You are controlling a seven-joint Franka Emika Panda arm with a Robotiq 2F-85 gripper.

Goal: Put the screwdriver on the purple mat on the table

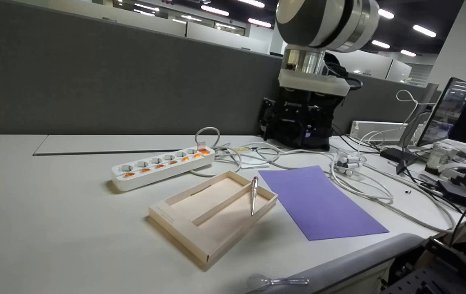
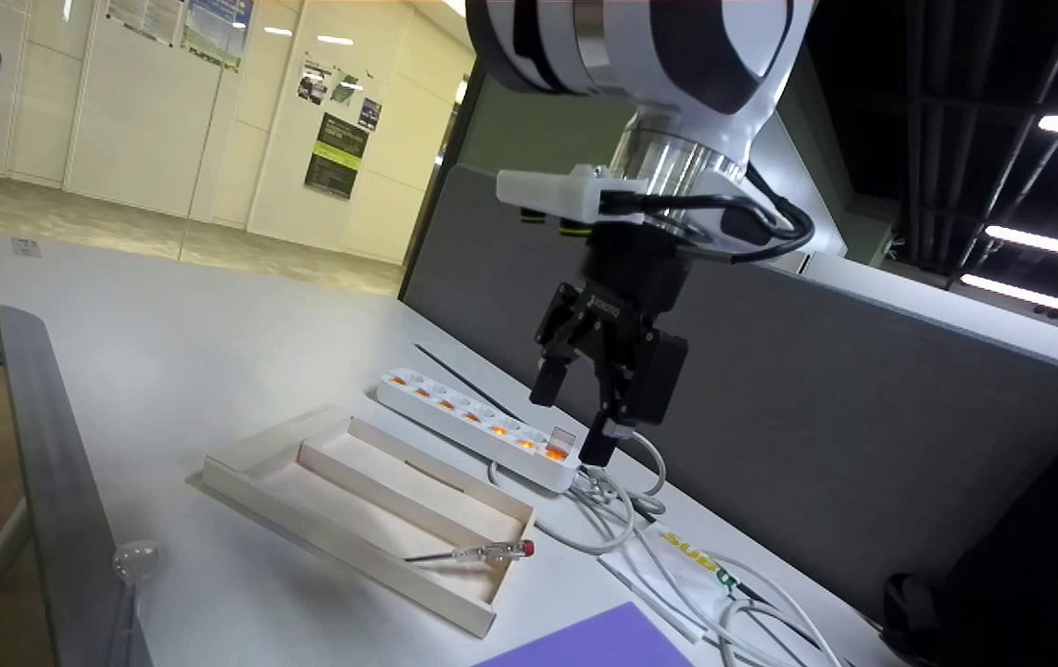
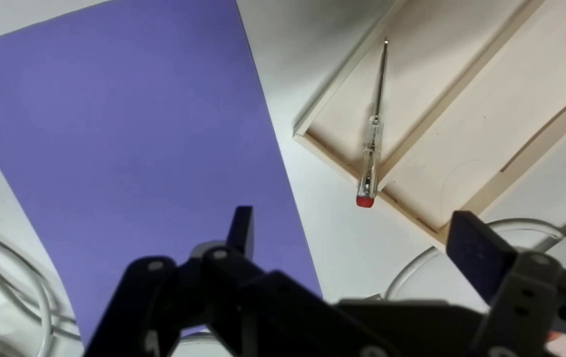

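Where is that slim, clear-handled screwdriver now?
In the wrist view, the screwdriver lies right of the flat purple mat, across one end of the pale wooden tray, red cap beyond its edge.

The screwdriver (image 3: 375, 120) gleams: glossy clear plastic handle (image 3: 369, 166), shiny metal shaft (image 3: 381, 79); matt wood on the tray (image 1: 182, 228), and the mat (image 1: 318, 204), smooth, papery!

Screwdriver (image 1: 254, 193) resting on wooden tray (image 1: 227, 223); purple mat (image 1: 322, 204) just beside.
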